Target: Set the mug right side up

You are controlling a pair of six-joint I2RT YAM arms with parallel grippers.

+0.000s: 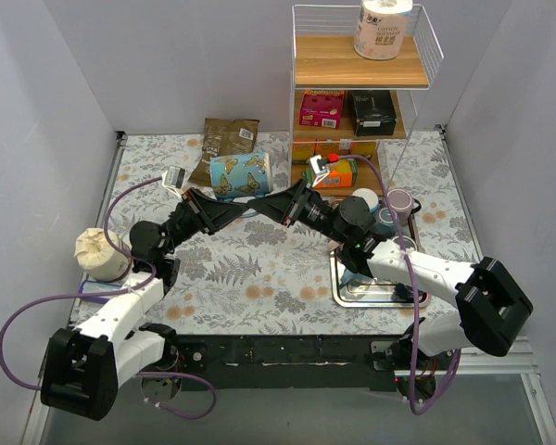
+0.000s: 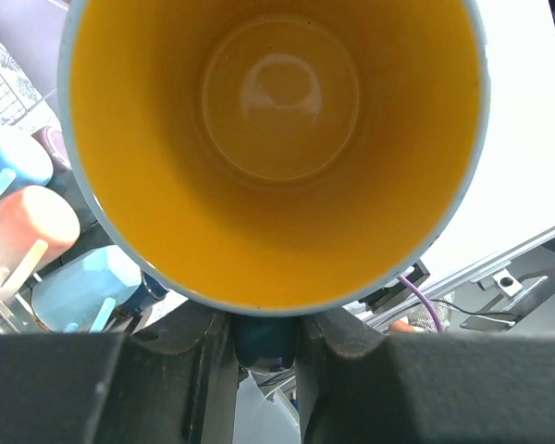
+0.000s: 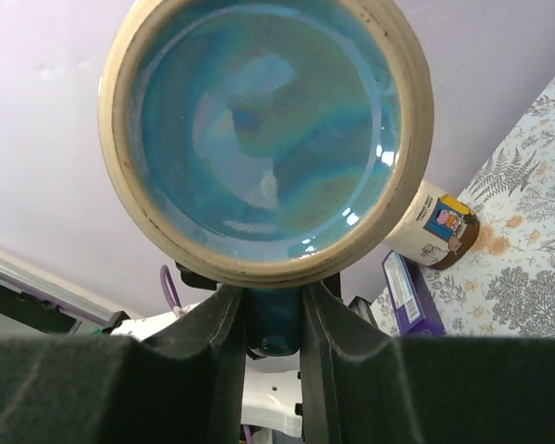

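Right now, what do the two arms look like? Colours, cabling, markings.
Matching pair. Left arm and right arm: white shells on lower links, bulky black joint housings, black forearms. Loose purple loops on both: left cable, right cable. Left gripper fingers and right gripper fingers: blocky, matt black. No markings legible.

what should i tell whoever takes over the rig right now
Left claw: shut on the handle of the blue butterfly-print ceramic mug, yellow inside.
Right claw: shut on the same handle.
Mug: on its side between the arms, mouth toward the left wrist camera, base toward the right one.
Done: gripped, no longer upside down.
Left: tip mouth up, set it on the floral table, release.
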